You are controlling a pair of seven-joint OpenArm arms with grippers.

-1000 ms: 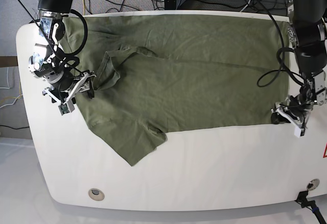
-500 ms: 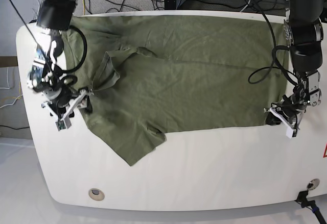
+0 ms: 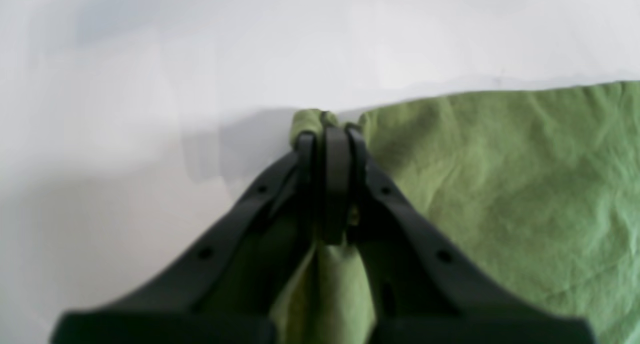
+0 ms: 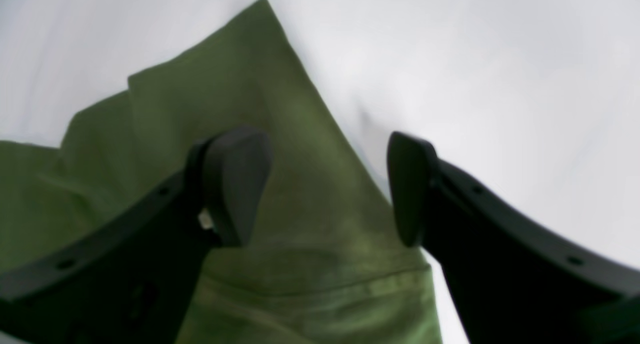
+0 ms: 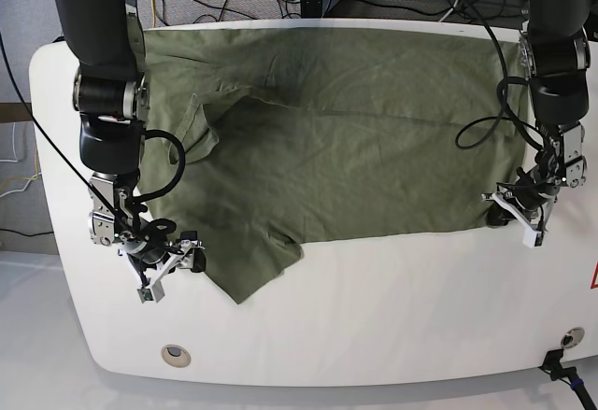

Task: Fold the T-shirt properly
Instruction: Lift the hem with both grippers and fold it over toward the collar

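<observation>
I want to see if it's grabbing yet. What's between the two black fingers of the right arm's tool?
In the right wrist view, the right tool is open, and the T-shirt sleeve lies between its fingers.

The T-shirt (image 5: 355, 139) is plain olive green, the table (image 5: 392, 307) white, both end effectors black.

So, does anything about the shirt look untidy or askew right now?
Yes. The T-shirt is not flat: its sleeve sticks out unfolded toward the table's front, and the fabric near the collar is bunched into a ridge.
</observation>
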